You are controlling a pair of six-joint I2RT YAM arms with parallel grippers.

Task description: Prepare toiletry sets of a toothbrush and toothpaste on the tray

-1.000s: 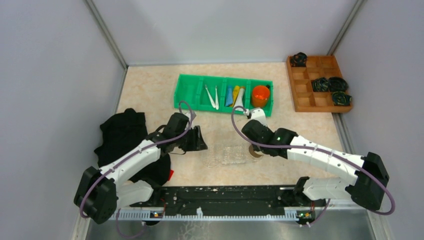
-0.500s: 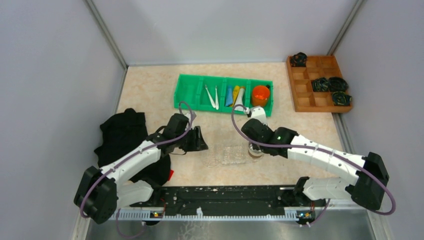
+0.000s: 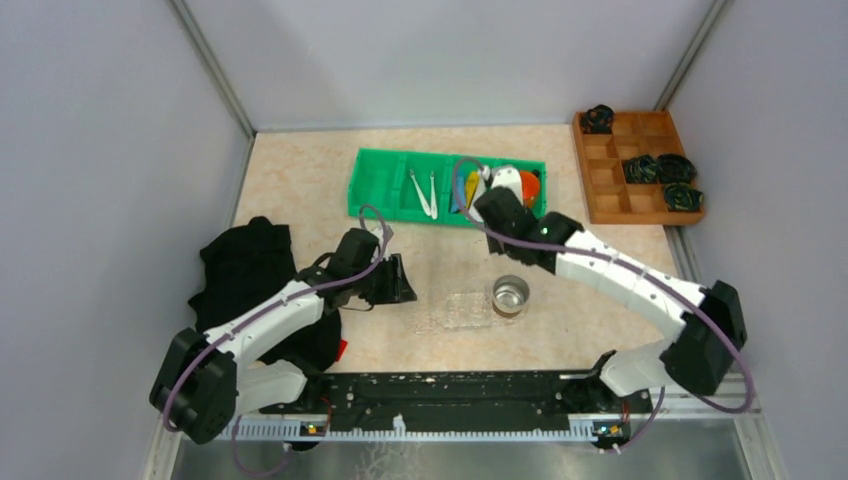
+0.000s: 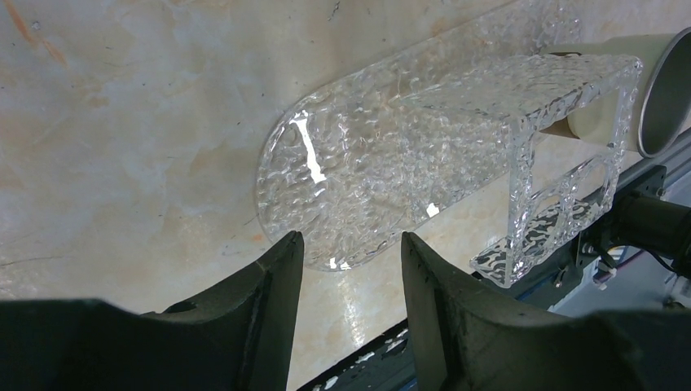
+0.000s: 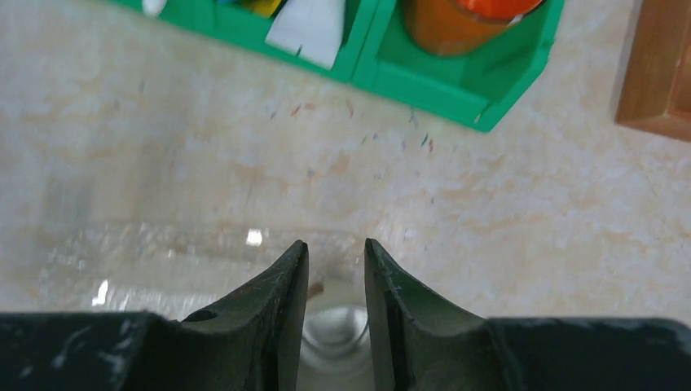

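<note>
A small clear textured plastic tray (image 3: 455, 310) lies on the beige marbled tabletop (image 3: 300, 180) near the arms' bases. A round shiny metal cup (image 3: 510, 295) stands just beside its right end, and the left arm's black gripper (image 3: 393, 281) sits just beside its left end. The white right arm (image 3: 620, 282) reaches over the long green compartmented plastic bin (image 3: 372, 185), hiding part of it. In the bin lie two thin white toothbrushes (image 3: 424, 193), a blue squeeze tube (image 3: 457, 200), a yellow squeeze tube (image 3: 470, 184) and an orange cup (image 3: 531, 188). A brown wooden compartmented box (image 3: 605, 190) holding black coiled items (image 3: 660, 168) stands far right. A crumpled black cloth (image 3: 245, 265) lies at the left.
</note>
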